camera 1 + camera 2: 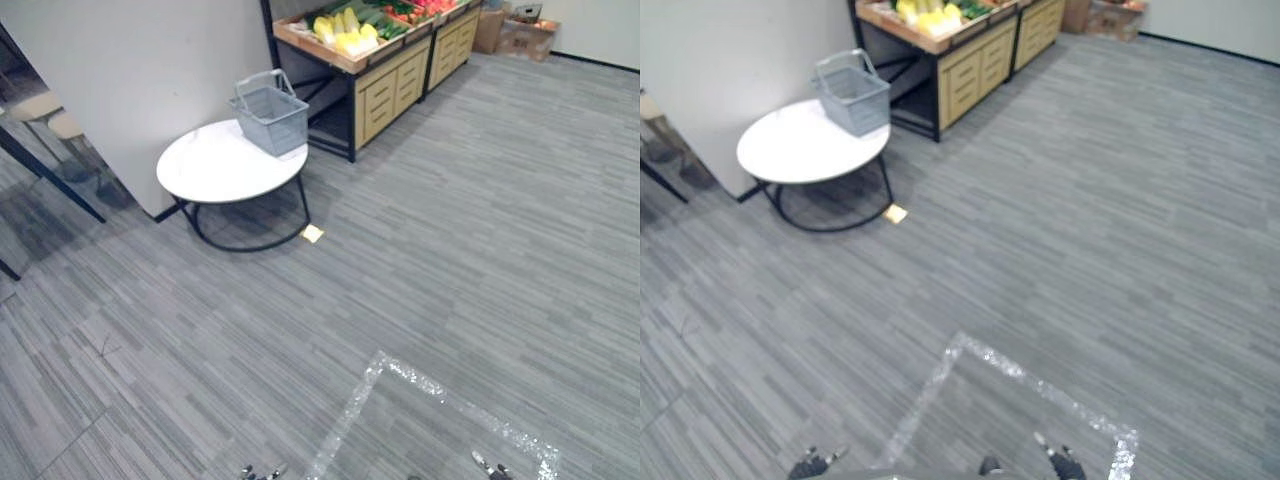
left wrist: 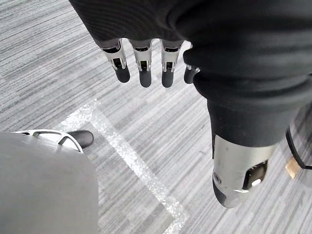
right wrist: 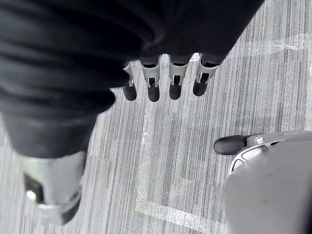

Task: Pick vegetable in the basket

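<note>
We see the grey plastic shopping basket (image 1: 268, 118) standing upright at the far rim of the round white bench (image 1: 215, 165), beside a white wall. Just past it stands a wooden produce stand with drawers (image 1: 385, 90). The yellow vegetables (image 1: 345, 30) and green vegetables (image 1: 385, 22) lie in its top tray, well apart from both hands. A small yellow slip (image 1: 313, 233) lies on the grey striped floor near the bench's black frame. The left robot hand (image 2: 145, 66) hangs over the floor with straight fingers, holding nothing. The right robot hand (image 3: 153, 80) hangs the same way, fingers loose and empty, above shiny tape lines (image 1: 350, 415) on the floor.
</note>
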